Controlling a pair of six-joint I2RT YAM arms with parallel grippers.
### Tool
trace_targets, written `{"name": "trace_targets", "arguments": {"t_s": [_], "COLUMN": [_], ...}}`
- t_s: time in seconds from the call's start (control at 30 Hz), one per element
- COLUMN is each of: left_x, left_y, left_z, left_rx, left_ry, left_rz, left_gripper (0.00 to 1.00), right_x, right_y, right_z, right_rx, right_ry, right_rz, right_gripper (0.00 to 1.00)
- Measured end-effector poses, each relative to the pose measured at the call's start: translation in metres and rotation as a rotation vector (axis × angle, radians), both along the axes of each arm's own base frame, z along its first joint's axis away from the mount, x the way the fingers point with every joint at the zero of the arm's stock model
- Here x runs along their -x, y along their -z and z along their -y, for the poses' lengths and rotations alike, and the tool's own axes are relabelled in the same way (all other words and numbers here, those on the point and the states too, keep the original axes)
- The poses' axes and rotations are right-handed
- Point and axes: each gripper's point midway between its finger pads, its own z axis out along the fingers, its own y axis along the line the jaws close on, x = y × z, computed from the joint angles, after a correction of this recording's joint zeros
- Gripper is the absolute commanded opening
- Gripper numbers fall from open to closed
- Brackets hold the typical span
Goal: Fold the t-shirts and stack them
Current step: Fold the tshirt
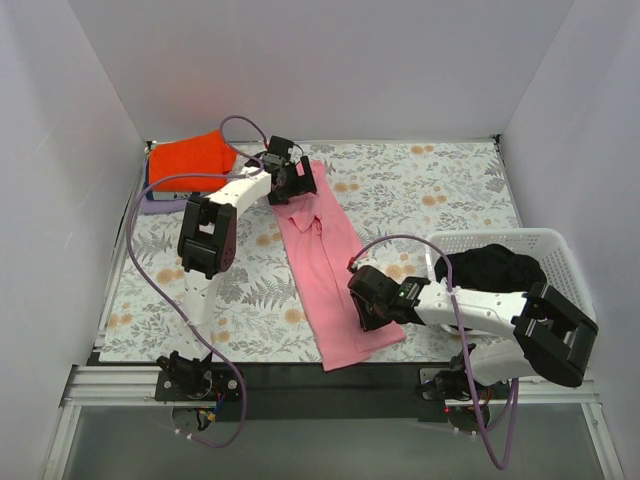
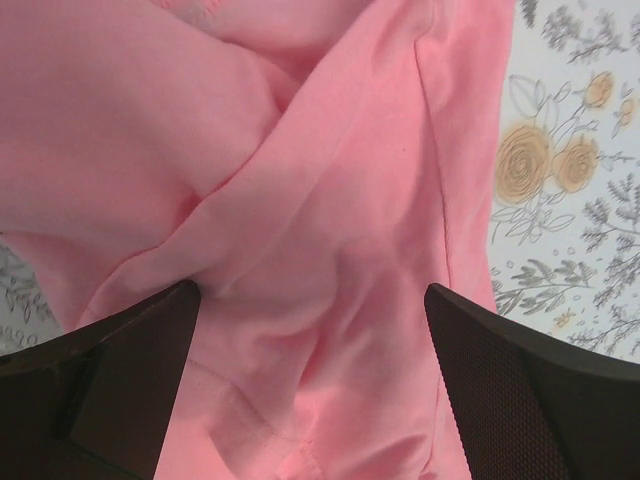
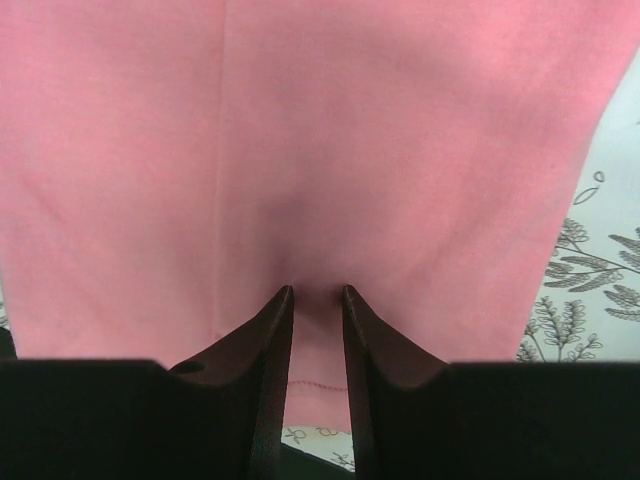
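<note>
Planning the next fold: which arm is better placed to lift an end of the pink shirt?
Right: the right gripper is part open just over the pink t-shirt near its hem, while the left gripper hangs open over the far end.

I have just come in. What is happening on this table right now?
Two robot arms are folding a pink t-shirt, laid as a long strip on the flowered table. The right fingers are part open just over its near end; the left fingers hang open over its far end. An orange t-shirt lies folded in the far left corner, and a black garment is in the white basket.
</note>
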Motion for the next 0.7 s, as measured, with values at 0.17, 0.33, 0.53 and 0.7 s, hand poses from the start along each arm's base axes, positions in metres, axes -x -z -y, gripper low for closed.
{"name": "trace_targets", "arguments": {"t_s": [0.17,0.33,0.53,0.7], "left_x": [-0.023,-0.053,-0.081,-0.096], "left_y": [-0.003,-0.004,-0.007,-0.008], "left_z": [0.009,0.021,0.035,0.035], "left_rx": [0.02,0.043,0.082,0.104], "left_ry": [0.021,0.052,0.097,0.116], "left_rz": [0.058,0.134,0.214,0.265], "left_gripper": [0.95,0.95,0.95,0.96], "right_x": [0.009,0.01,0.004,0.0], "right_y": [0.0,-0.001,-0.002,-0.003], "right_z": [-0.015,-0.034,-0.05,-0.058], "right_rx": [-0.038,-0.059,-0.068,-0.063], "right_ry": [-0.027,-0.044,-0.043,-0.042], "right_rz": [-0.019,-0.037,-0.04,-0.043], "right_gripper": [0.32,0.32,0.32,0.32]}}
